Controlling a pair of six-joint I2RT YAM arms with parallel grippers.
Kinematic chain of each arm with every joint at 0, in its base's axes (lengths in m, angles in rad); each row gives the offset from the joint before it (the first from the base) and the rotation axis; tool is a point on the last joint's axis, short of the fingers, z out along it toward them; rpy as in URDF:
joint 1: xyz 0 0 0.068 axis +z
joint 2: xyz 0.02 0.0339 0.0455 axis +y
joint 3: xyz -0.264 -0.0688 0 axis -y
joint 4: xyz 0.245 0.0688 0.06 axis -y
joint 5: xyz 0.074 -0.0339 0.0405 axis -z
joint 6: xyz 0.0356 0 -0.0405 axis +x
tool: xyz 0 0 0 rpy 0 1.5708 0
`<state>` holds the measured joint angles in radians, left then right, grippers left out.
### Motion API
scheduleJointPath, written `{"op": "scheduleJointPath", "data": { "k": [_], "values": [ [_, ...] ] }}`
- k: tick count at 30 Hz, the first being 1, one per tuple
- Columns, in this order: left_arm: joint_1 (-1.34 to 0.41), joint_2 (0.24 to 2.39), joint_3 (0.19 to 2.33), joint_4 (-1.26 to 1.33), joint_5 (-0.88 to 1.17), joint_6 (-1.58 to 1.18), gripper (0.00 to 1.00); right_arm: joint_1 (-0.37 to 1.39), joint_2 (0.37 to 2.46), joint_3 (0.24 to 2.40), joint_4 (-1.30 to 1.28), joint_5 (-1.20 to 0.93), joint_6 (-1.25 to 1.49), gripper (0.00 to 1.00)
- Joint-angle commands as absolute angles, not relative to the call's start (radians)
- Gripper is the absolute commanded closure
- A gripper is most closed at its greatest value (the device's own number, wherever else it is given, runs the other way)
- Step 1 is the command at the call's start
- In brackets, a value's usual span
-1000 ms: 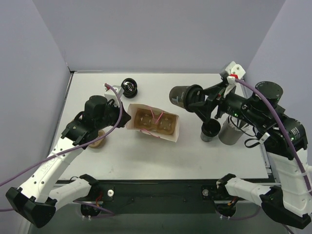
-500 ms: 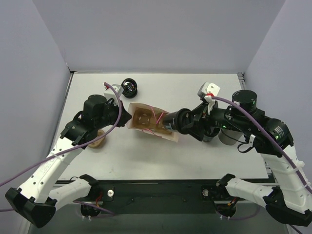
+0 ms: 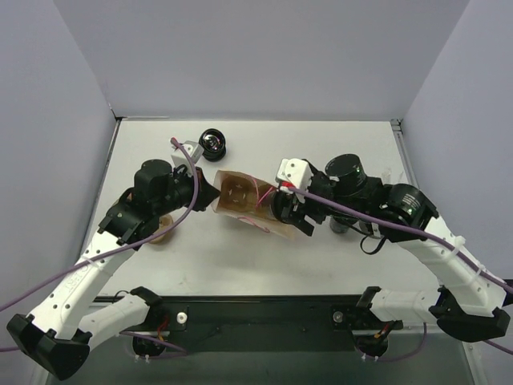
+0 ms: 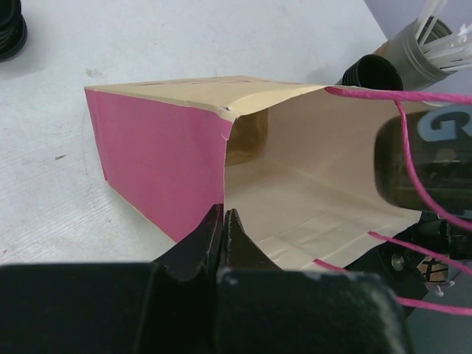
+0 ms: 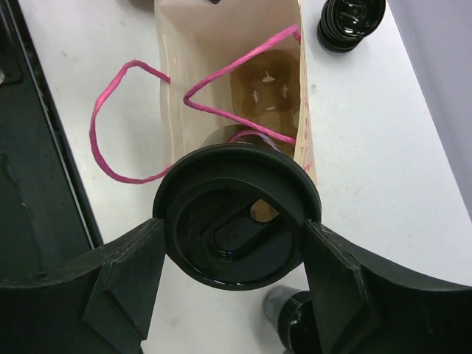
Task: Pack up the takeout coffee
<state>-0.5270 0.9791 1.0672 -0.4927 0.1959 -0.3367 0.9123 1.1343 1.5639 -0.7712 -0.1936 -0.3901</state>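
The right hand is holding a coffee cup at the mouth of the bag.

On the left, the left hand (image 4: 223, 221) is pinching together on the near rim of the pink paper bag (image 4: 155, 144), which is standing upright on the counter (image 3: 321, 144) with its mouth gaping upward. The right hand (image 5: 236, 230) is clamping a black lidded cup (image 5: 236, 188) there. The cup is tilted, base first and lid toward the wrist, with its long axis running into the bag. The way ahead looks like travel down into the bag and somewhat leftward. The string handles (image 5: 110, 125) are crossing the opening and touching the cup, so they may snag. The bag walls are sitting close around the cup. Another cup (image 4: 372, 72) is standing just right of the bag.
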Motion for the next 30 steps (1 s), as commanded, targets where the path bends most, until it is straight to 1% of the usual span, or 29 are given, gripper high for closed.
{"op": "scheduleJointPath", "data": {
  "k": [1,5,8,14,22,26,30],
  "values": [
    [-0.52,0.953,1.06,-0.379,0.239,-0.324,1.0,0.943,1.169,1.571,-0.761,-0.104,-0.509,0.68],
    [-0.52,0.956,1.06,-0.388,0.239,-0.348,1.0,0.977,1.181,1.545,-0.761,-0.058,-0.538,0.68],
    [-0.52,0.924,1.023,-0.345,0.255,-0.357,1.0,1.008,1.187,1.52,-0.753,-0.022,-0.567,0.68],
    [-0.52,0.884,0.947,-0.285,0.29,-0.33,1.0,1.025,1.223,1.453,-0.654,0.054,-0.67,0.7],
    [-0.52,0.861,0.917,-0.236,0.34,-0.348,1.0,1.026,1.209,1.298,-0.462,0.063,-0.773,0.71],
    [-0.52,0.824,0.832,-0.173,0.385,-0.318,1.0,1.025,1.23,1.269,-0.417,0.045,-0.805,0.71],
    [-0.52,0.824,0.818,-0.167,0.41,-0.258,1.0,0.997,1.259,1.259,-0.377,0.017,-0.818,0.71]
  ]
}}
